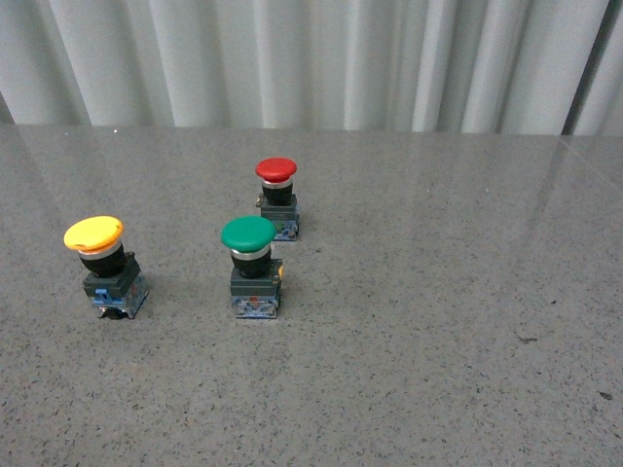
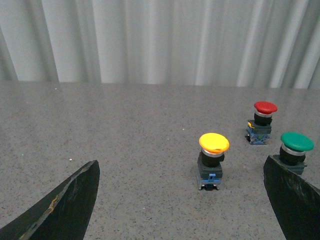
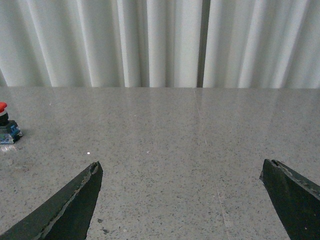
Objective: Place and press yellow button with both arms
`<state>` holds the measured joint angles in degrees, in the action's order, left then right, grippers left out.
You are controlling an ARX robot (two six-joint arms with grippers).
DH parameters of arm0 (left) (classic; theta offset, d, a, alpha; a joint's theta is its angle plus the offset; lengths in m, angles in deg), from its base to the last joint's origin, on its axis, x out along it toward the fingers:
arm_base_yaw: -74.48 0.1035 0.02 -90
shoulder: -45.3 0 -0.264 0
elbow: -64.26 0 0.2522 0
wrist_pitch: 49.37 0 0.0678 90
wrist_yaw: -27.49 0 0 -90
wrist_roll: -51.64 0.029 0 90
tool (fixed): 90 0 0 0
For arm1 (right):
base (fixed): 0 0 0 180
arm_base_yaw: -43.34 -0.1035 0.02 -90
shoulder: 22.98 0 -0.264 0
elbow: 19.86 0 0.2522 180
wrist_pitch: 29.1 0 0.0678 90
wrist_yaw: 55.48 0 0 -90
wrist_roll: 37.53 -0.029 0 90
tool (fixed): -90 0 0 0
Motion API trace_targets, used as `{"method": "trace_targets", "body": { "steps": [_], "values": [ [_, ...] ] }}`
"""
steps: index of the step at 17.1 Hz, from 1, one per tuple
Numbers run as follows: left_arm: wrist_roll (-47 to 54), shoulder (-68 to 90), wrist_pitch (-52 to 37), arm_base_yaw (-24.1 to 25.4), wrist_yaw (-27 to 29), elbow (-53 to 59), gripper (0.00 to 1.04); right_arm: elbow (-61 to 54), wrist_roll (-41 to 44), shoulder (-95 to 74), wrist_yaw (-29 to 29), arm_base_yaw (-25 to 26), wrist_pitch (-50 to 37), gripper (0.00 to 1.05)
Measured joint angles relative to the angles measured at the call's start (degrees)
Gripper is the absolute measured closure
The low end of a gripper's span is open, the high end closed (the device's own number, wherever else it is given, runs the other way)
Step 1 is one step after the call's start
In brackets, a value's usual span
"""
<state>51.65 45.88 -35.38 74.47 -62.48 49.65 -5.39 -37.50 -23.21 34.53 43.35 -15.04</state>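
The yellow button stands upright on the grey speckled table at the left of the front view, with a yellow mushroom cap, black body and blue-clipped base. It also shows in the left wrist view, ahead of my left gripper, which is open and empty, its black fingers wide apart. My right gripper is open and empty over bare table, with no yellow button in its view. Neither arm shows in the front view.
A green-capped button stands right of the yellow one and shows by the left gripper's finger. A red-capped button stands behind it. White curtains hang behind the table's far edge.
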Motion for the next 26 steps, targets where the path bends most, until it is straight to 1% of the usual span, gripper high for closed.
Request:
{"method": "trace_targets", "body": {
  "steps": [17, 18, 19, 20, 21, 22, 24, 25, 26],
  "values": [
    [0.00, 0.00, 0.00, 0.00, 0.00, 0.00, 0.07, 0.00, 0.00, 0.00, 0.00, 0.00, 0.00, 0.06],
    [0.04, 0.81, 3.65, -1.44, 4.22, -0.87, 0.07, 0.00, 0.00, 0.00, 0.00, 0.00, -0.02, 0.06],
    [0.09, 6.27, 9.73, -7.58, 15.10, -4.13, 0.07, 0.00, -0.02, 0.00, -0.07, 0.00, 0.02, 0.06],
    [0.68, 11.41, 7.45, -10.97, 21.59, -6.47, 0.07, 0.00, 0.00, 0.00, 0.02, 0.00, -0.04, 0.06],
    [1.31, 14.82, 3.80, -9.68, 24.00, -8.87, 0.07, 0.00, 0.00, 0.00, -0.02, 0.04, 0.00, 0.06],
    [2.86, 19.52, -2.60, -6.84, 23.34, -12.09, 0.07, 0.00, 0.00, 0.00, 0.02, 0.00, 0.04, 0.06],
    [5.49, 32.46, -13.00, -3.39, 16.50, -18.10, 0.07, 0.00, 0.00, 0.00, 0.00, 0.00, -0.02, 0.06],
    [6.69, 41.33, -16.79, -1.86, 12.33, -21.77, 0.07, 0.00, 0.00, 0.00, 0.00, 0.00, 0.00, 0.06],
    [7.54, 49.00, -17.46, -1.07, 9.03, -25.73, 0.07, 0.00, 0.00, 0.00, 0.00, 0.00, 0.00, 0.06]
  ]
}}
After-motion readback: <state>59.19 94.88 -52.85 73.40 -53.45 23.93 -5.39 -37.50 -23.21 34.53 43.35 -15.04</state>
